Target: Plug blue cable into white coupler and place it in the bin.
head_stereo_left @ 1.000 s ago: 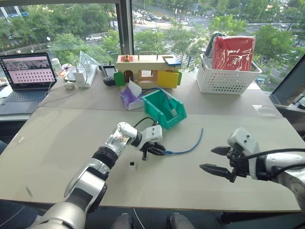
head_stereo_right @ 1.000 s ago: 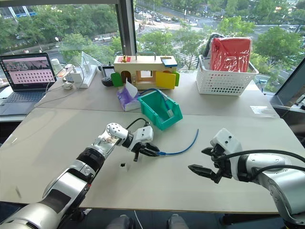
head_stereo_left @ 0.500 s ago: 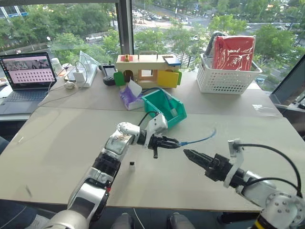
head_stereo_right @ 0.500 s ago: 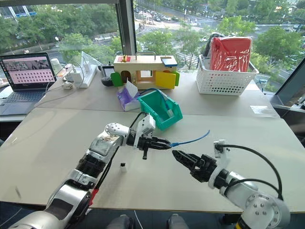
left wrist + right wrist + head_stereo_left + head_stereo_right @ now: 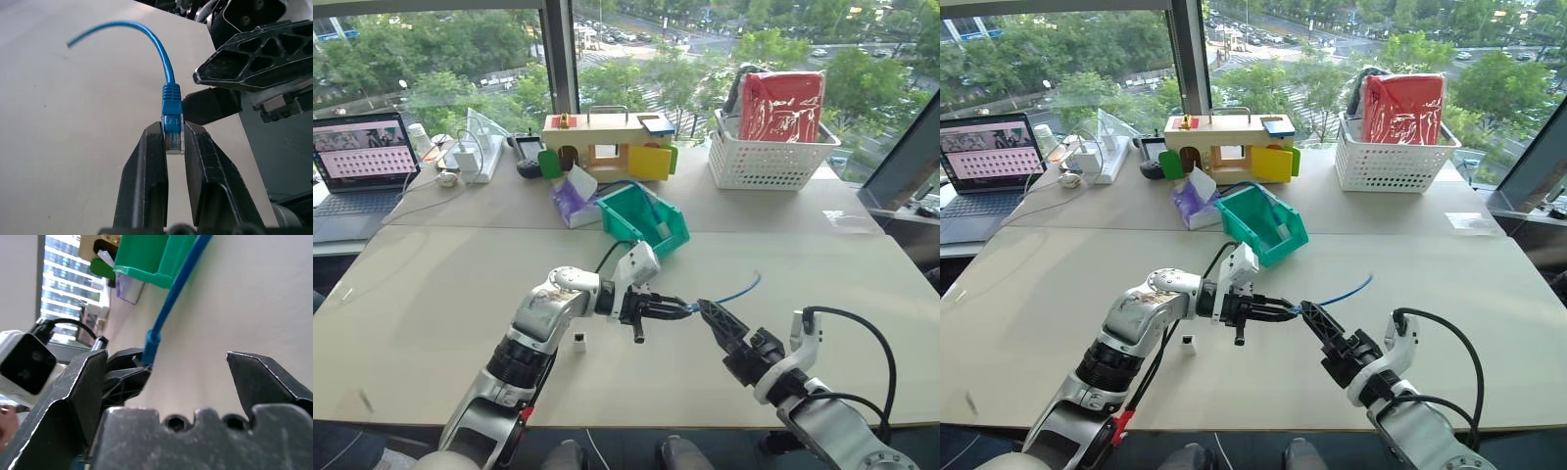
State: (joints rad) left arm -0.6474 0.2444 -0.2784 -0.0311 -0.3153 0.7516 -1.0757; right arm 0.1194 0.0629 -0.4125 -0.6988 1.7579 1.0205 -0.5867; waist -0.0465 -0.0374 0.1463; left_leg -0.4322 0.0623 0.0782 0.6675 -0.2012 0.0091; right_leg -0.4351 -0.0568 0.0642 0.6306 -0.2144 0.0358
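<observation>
My left gripper is shut on the clear plug of the blue cable and holds it level above the table. The cord arcs away to the right, and its free end hangs in the air. My right gripper is open and sits just right of the plug, one finger close beside it; the cable passes between its spread fingers. The white coupler stands alone on the table, below and left of the left gripper. The teal bin is behind both grippers, near the table's middle.
Along the back stand a laptop, a power strip with chargers, a wooden toy box, a purple tissue pack and a white lattice basket with a red bag. Bare tabletop lies to the left.
The left gripper lifted the cable's plug end off the table and turned it to the right. The right gripper rolled over and moved left up to the plug.
</observation>
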